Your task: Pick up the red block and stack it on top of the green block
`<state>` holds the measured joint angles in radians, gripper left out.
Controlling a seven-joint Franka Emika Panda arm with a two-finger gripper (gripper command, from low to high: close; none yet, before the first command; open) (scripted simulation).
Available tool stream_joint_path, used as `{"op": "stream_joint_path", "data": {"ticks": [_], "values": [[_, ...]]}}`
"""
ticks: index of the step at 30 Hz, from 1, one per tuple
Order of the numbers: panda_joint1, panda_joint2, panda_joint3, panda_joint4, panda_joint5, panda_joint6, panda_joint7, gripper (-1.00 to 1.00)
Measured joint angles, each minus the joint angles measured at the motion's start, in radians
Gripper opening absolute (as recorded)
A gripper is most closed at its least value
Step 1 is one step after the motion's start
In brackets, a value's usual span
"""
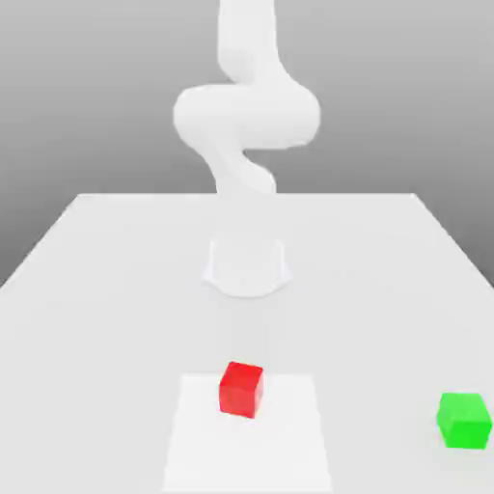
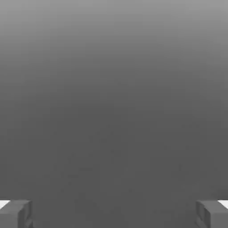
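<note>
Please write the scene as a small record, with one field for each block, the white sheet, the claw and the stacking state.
red block: on the white sheet, near its far edge
green block: on the table, beyond the sheet toward the exterior view's right
claw: open, nothing between its fingers
stacking: not done, blocks stand apart

One block (image 1: 240, 391) is sitting on a patch (image 1: 249, 453), another block (image 1: 464, 422) lying on the surface (image 1: 106, 338) toward the exterior view's right

Arm (image 1: 247, 116) cropped atop the exterior view
</note>
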<state>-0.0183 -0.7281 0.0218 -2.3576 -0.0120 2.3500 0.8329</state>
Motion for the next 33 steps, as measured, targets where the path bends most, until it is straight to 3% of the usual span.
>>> {"op": "stream_joint_path", "data": {"ticks": [11, 17, 24, 25, 33], "values": [[-0.072, 0.385, 0.058, -0.289, -0.044, 0.257, 0.159, 0.0], [-0.081, 0.633, 0.059, -0.466, 0.003, 0.425, 0.205, 0.0], [-0.062, 0.892, 0.027, -0.466, -0.033, 0.64, 0.247, 0.0], [-0.052, 0.926, 0.015, -0.462, -0.041, 0.668, 0.252, -1.0], [-0.056, 0.911, 0.02, -0.464, -0.038, 0.656, 0.252, -1.0]]}}
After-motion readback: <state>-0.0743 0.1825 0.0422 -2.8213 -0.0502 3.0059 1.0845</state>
